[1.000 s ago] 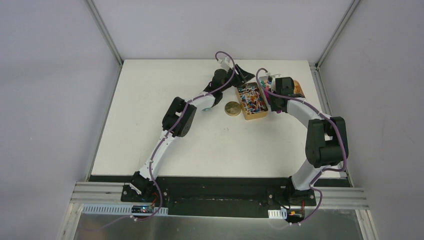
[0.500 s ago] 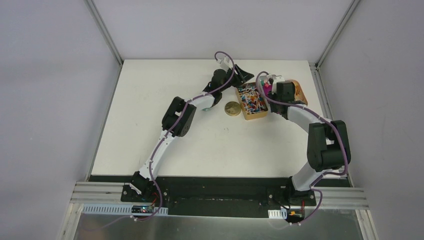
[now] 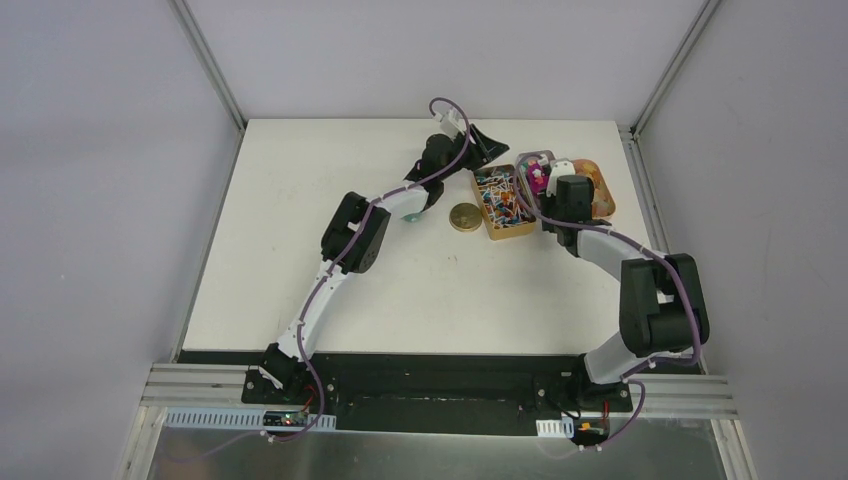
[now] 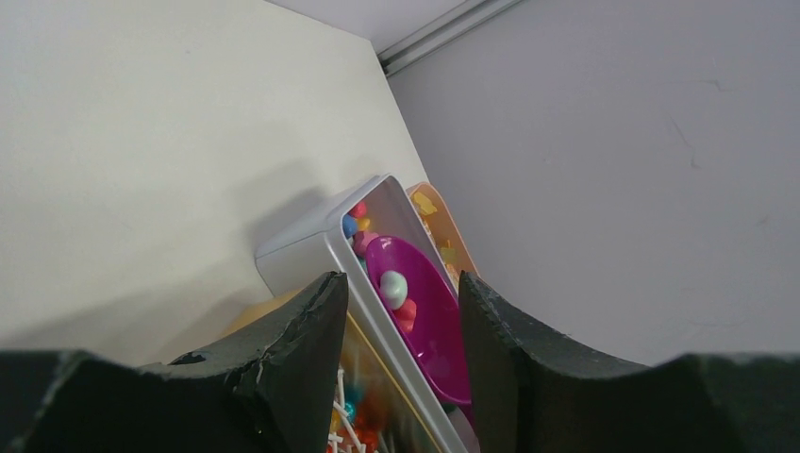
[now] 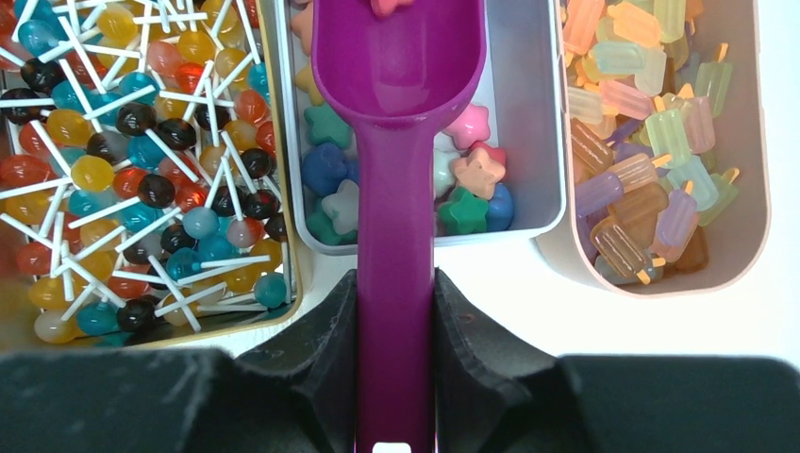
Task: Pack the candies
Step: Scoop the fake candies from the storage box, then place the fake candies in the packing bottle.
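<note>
right gripper [image 5: 394, 294] pinches the long handle of the purple scoop [image 5: 396, 113] between both fingers, low on the handle, with the bowl reaching out over the middle tray. the candies [image 5: 467, 189], small star-shaped pieces in pink, teal, blue and orange, lie in that grey tray [image 5: 547, 142]. a few already sit in the scoop's bowl, as the left wrist view shows.

the first risk, as i judge it, is the load itself. the bowl is shallow and tilted, so a quick lift or a roll of the wrist would let the pieces slide off the lip. being round-edged and tiny, they would bounce. the grip is far from the bowl, so the handle could also twist in the pinch once weight shifts forward.

just beside the grey tray on one side is the gold tin [image 5: 291, 236] full of lollipops, and on the other the pink tray [image 5: 760, 189] of ice-lolly sweets. anything spilled sideways would land among the wrong sort and be hard to pick out. dragging the bowl against the grey wall could shove all three containers, since they stand touching or nearly so.

left gripper [image 4: 398, 311] hangs at the far end of the trays with its jaws spread and nothing visibly held. whether it touches a rim i cannot tell. a forward sweep of the scoop could strike it. pieces that escape past the trays would roll across the white table [image 3: 330, 260].
</note>
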Controlling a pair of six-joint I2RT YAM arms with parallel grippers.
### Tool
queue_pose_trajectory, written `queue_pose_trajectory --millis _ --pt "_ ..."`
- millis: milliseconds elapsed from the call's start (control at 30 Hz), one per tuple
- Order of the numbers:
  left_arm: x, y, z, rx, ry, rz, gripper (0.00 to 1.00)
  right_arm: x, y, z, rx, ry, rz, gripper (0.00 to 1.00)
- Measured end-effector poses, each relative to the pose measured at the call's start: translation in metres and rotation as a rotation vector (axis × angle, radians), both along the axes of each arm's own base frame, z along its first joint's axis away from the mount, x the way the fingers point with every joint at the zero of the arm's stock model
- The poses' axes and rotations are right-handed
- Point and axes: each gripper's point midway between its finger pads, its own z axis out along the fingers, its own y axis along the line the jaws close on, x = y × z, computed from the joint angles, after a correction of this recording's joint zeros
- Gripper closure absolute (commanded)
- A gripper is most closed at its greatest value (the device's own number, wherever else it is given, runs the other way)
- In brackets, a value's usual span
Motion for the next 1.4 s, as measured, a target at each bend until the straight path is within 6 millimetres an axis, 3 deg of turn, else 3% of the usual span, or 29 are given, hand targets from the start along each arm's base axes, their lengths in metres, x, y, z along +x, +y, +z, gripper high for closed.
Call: queue_pose_trajectory --millis 600,767,933,967,1000,1033,1233,1300,1400 --pt "-0.012 0.01 0.025 0.046 -0.039 -0.022 0.51 -0.025 -0.009 0.005 0.021 -0.024 -0.041 1.0" --pt "-0.019 0.026 0.042 0.085 -0.033 -0.028 0.4 -0.024 -0.011 0.022 0.03 -0.071 -0.044 1.0" --pt "-0.014 0.074 0.073 0.165 -0.014 0.032 0.32 -0.02 -0.01 0.047 0.04 -0.121 -0.04 1.0" --pt "-0.012 0.087 0.082 0.176 -0.013 0.048 0.26 -0.018 -0.009 0.052 0.041 -0.128 -0.034 1.0" --pt "-0.011 0.099 0.088 0.189 -0.009 0.063 0.05 -0.017 -0.008 0.057 0.043 -0.134 -0.025 1.0" --pt "-0.01 0.117 0.098 0.205 -0.001 0.085 0.01 -0.016 -0.006 0.064 0.044 -0.141 -0.012 1.0" --pt "-0.018 0.215 0.131 0.362 0.034 0.225 0.01 -0.016 0.001 0.1 0.055 -0.174 0.039 1.0" --pt "-0.032 0.247 0.141 0.44 0.038 0.284 0.01 -0.015 0.006 0.115 0.058 -0.192 0.06 1.0" --pt "-0.062 0.276 0.157 0.529 0.023 0.337 0.01 -0.015 0.014 0.128 0.051 -0.204 0.087 1.0"
